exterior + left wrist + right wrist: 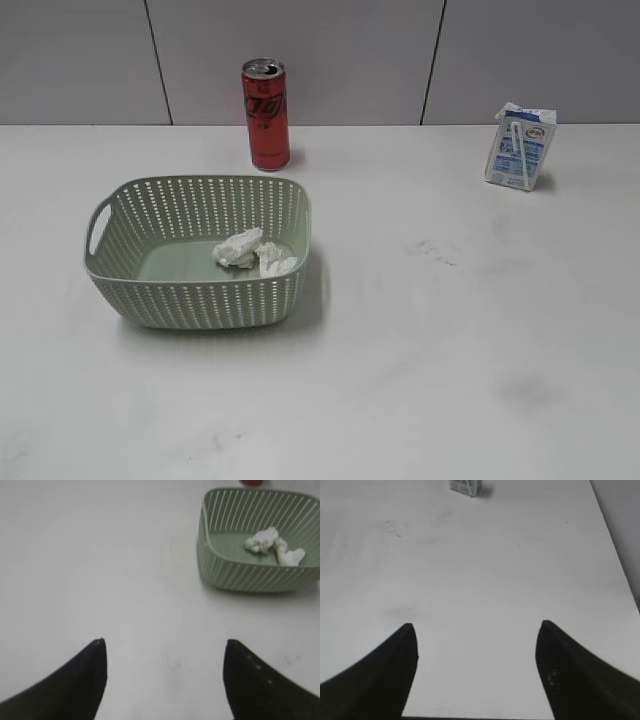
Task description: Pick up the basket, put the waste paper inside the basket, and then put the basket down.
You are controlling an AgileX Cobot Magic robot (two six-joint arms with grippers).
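The pale sage-green basket [200,300] stands on the white table at the left. The white crumpled waste paper [252,253] lies inside it on the right part of its bottom. The left wrist view shows the basket [250,575] at the upper right with the waste paper [274,546] in it. My left gripper [165,642] is open and empty, over bare table well away from the basket. My right gripper [476,626] is open and empty over bare table. Neither arm shows in the exterior view.
A red drink can [265,114] stands behind the basket near the wall. A blue-and-white milk carton [520,146] stands at the back right; its base shows in the right wrist view [465,487]. The table's right edge [615,555] runs beside my right gripper.
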